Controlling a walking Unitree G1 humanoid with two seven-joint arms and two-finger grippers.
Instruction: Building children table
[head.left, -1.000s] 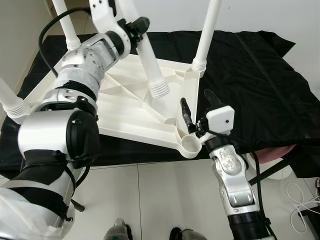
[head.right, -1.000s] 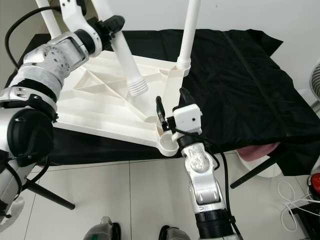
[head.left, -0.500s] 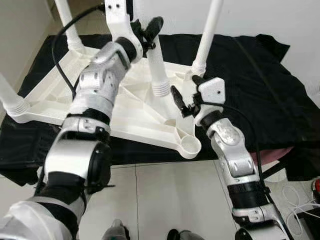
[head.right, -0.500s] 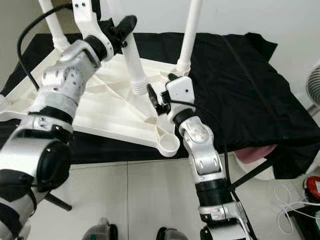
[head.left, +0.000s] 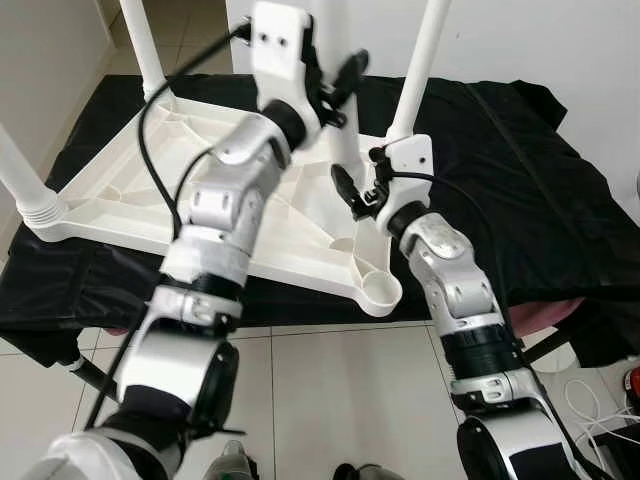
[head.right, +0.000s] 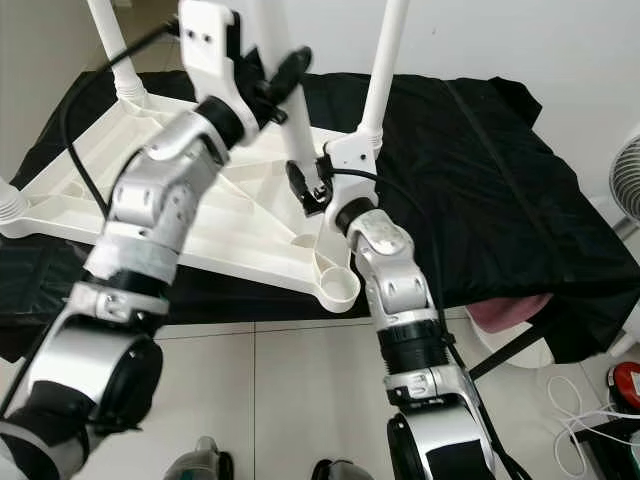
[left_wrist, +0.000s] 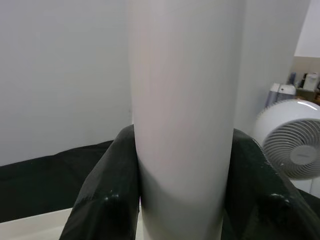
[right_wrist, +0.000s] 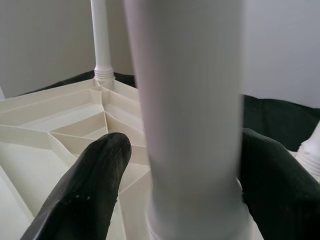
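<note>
Head views: upturned white tabletop (head.left: 150, 190) lying on a black cloth (head.left: 520, 190), three legs already standing in their corners, the near corner socket (head.left: 381, 291) still empty. Left gripper (head.left: 335, 85) clamped high on the loose fourth leg (head.right: 297, 135), up and back from that socket. Right gripper (head.left: 362, 192) straddling the leg's lower end, just behind the socket.

Left wrist view: both fingers (left_wrist: 107, 195) pressed flat against the white leg (left_wrist: 182, 115), a firm grasp; a fan (left_wrist: 295, 137) beyond.

Right wrist view: fingers (right_wrist: 90, 190) spread either side of the leg (right_wrist: 192, 115), left one clearly off it, right one too blurred to call.

Step in hand, seemingly: carrying the last leg to the socket. Next: steer the threaded end over the socket, upright, then seat and twist.
</note>
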